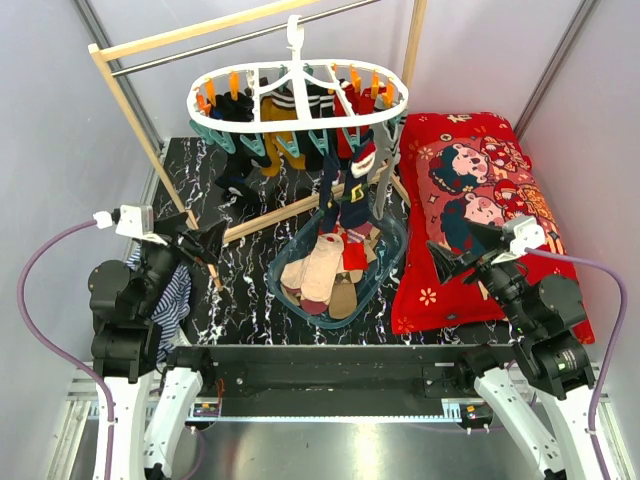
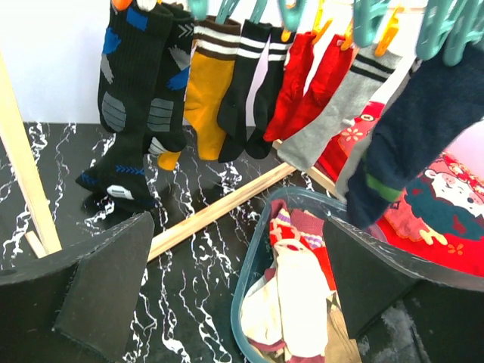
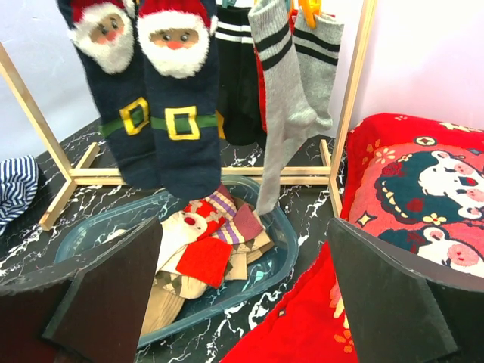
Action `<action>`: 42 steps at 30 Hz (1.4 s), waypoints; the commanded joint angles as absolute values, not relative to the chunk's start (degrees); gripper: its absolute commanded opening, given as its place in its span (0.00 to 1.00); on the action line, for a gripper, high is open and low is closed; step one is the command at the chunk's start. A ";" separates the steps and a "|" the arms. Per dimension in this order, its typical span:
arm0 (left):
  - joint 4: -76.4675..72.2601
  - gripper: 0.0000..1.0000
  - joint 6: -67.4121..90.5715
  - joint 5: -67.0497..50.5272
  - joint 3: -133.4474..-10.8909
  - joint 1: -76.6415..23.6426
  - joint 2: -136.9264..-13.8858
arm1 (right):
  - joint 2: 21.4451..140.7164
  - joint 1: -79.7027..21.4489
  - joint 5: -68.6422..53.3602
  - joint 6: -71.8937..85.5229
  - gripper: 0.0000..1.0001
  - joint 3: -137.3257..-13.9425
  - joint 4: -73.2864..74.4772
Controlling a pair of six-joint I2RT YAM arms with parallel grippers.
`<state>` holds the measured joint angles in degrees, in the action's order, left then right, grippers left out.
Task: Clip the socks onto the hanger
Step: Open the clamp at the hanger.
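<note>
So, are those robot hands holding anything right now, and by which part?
Nothing is held. The left hand and right hand are both open and empty; the loose socks lie in the tub.

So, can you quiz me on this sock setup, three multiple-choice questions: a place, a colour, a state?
1. Where do the loose socks lie? A on the floor; B in the clear tub; C in a drawer.
2. The cushion is mostly: A green; B white; C red.
3. The left gripper and right gripper are: A both open, empty; B both shut on socks; C one open, one shut.
Answers: B, they pile inside its rim; C, its cover is red; A, wrist views show fingers wide apart, nothing held.
</note>
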<state>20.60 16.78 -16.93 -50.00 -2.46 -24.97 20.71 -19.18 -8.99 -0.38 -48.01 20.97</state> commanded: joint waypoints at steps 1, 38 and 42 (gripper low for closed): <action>15.12 0.99 17.22 -18.63 -51.15 -3.07 -27.06 | 22.76 -19.51 -10.37 -1.41 1.00 -50.97 20.65; 12.56 0.95 21.89 29.06 -83.75 -51.32 -60.71 | 22.94 -19.60 -11.87 -1.41 1.00 -46.23 16.53; 15.10 0.88 19.69 34.62 -87.79 -53.17 -65.29 | 20.66 -19.42 -10.81 -1.58 1.00 -44.22 15.82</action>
